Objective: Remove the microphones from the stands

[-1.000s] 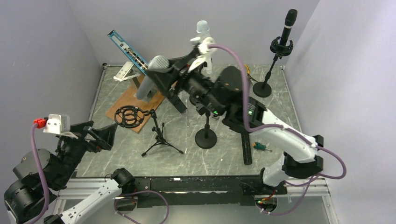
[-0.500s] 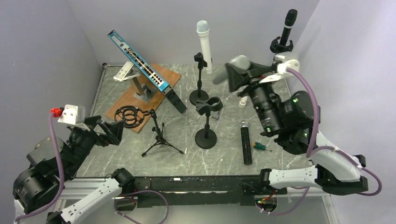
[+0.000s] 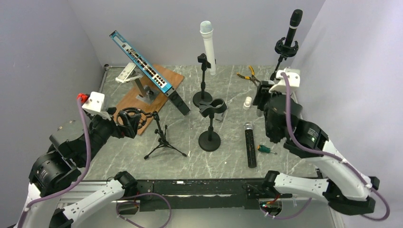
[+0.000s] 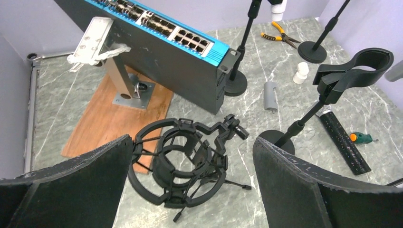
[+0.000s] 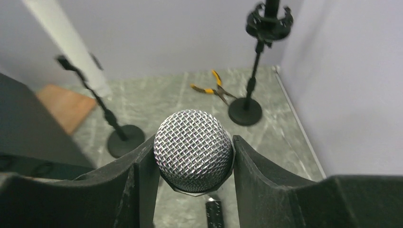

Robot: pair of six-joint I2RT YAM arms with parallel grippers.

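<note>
Right claw: the right claw (image 5: pixel 192 145) is pinching the microphone (image 5: pixel 193 151), with one finger pressing on each side of its silver mesh head.
Microphone: it is sitting in that claw off any stand, above the worktop (image 3: pixel 228 156) near the right edge, with its head facing the wrist camera. Its body is hiding below the head.
Stand: the stand with the empty clip (image 3: pixel 212 107) is standing upright around the middle of the worktop on a round base, well apart from the right claw.
Left claw: the left claw (image 4: pixel 192 152) is spreading wide and gripping nothing. It is hovering by the left edge and pointing at the ring mount.
Ring mount: the black ring mount (image 4: pixel 180 166) is sitting on a small tripod (image 3: pixel 164 142), framed between the left fingers in the wrist view. Whether it is touching them, I cannot tell.
Far edge: a white microphone (image 3: pixel 207 45) is standing on its own stand there, and a black microphone (image 3: pixel 293 28) is sitting upright in a stand at the far right corner.
Near side: another black microphone (image 3: pixel 249 145) is lying flat on the worktop right of the empty stand, with a screwdriver (image 3: pixel 265 149) just beside it.
Far left: a blue-fronted network switch (image 3: pixel 142 61) is leaning tilted over a wooden board (image 3: pixel 128 107).
Far right: yellow-handled pliers (image 5: pixel 211 89) are lying on the worktop near the corner stand's base.
</note>
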